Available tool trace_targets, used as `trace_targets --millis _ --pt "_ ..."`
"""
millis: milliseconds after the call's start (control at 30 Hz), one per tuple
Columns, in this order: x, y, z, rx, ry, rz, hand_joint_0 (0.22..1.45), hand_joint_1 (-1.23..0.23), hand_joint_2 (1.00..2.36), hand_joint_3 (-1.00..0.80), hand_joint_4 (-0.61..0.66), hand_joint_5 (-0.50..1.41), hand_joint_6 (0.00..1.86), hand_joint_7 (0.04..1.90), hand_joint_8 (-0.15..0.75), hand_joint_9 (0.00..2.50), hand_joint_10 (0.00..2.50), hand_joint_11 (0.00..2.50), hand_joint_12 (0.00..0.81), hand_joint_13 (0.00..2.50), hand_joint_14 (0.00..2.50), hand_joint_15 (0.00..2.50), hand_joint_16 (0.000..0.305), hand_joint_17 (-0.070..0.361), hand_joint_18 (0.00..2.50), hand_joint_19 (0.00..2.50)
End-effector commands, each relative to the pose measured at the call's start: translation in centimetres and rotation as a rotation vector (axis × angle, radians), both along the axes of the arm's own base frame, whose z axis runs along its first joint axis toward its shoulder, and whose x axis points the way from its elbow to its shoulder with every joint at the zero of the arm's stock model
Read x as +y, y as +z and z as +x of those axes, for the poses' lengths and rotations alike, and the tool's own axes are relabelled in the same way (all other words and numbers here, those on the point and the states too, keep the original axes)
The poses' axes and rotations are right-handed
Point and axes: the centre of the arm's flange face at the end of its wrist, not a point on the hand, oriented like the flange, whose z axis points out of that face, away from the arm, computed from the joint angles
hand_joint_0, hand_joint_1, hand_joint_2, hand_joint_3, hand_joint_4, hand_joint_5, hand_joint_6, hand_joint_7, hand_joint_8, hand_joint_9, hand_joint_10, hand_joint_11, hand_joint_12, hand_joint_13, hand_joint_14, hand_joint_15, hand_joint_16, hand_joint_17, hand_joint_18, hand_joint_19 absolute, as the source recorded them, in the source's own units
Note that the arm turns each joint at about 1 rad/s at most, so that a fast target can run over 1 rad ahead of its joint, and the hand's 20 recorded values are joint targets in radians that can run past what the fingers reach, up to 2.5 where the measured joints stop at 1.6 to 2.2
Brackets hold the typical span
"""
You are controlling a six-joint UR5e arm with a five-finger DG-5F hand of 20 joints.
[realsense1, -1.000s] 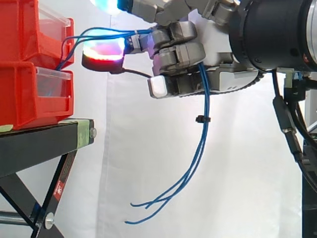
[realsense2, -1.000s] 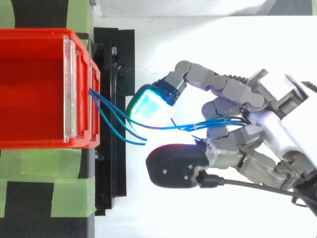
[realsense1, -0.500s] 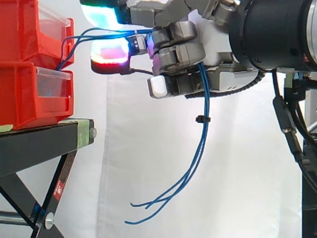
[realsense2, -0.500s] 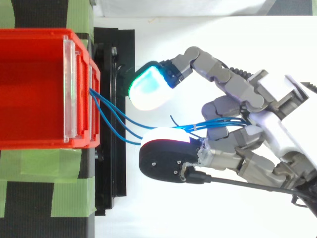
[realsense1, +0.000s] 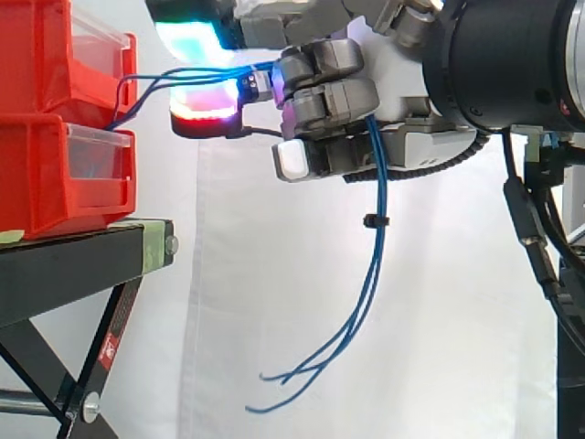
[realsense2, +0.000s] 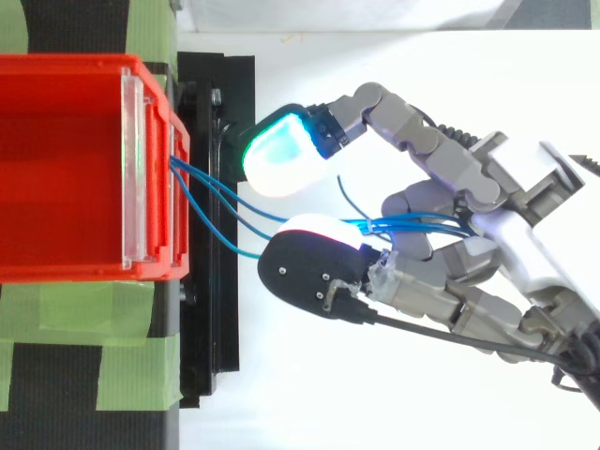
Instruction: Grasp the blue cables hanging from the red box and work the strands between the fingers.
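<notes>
Our hand point(realsense2: 511, 220) grips the blue cables point(realsense1: 377, 174): they run from the red bin point(realsense2: 84, 272) ahead of the fingertips, through the curled fingers, and dangle below. Pulling away could yank them out.

Red bins point(realsense1: 37, 178) on black stand point(realsense1: 78, 267)

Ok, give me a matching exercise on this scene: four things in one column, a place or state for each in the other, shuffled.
1 blue cables
2 red bins
3 black stand
4 hand

A stacked on the black stand
B fingers curled round the strands
C loose ends dangling below the hand
D patched with green tape

Pairs: 1-C, 2-A, 3-D, 4-B
</notes>
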Motion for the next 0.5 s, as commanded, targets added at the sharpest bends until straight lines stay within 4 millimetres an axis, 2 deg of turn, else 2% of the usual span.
trace_targets --millis 0,67,133,300,467 --pt "-0.01 0.01 0.01 -0.001 0.0 0.0 0.71 -0.68 1.01 -0.76 0.23 0.07 0.0 1.29 0.369 1.56 2.5 2.5 0.537 1.76 2.5 1.57 0.198 0.149 2.04 0.79" --pt "0.08 0.01 -0.01 -0.001 0.001 0.0 0.68 -0.67 1.0 -0.94 0.25 0.08 0.0 1.29 0.369 1.56 2.5 2.5 0.537 1.76 2.5 1.57 0.198 0.149 2.04 0.79" --pt "-0.01 0.01 0.01 -0.001 0.0 0.0 0.68 -0.67 1.0 -0.97 0.25 0.09 0.0 1.28 0.369 1.56 2.5 2.5 0.537 1.76 2.5 1.57 0.198 0.149 2.04 0.79" --pt "-0.02 -0.03 -0.02 0.004 0.001 -0.003 0.69 -0.69 1.0 -0.92 0.24 0.09 0.0 1.29 0.369 1.56 2.5 2.5 0.537 1.76 2.5 1.57 0.198 0.149 2.04 0.79" --pt "-0.04 -0.11 -0.08 0.023 0.002 -0.019 0.75 -0.72 1.01 -0.8 0.23 0.09 0.0 1.33 0.369 1.56 2.5 2.5 0.537 1.76 2.5 1.57 0.198 0.149 2.04 0.79"
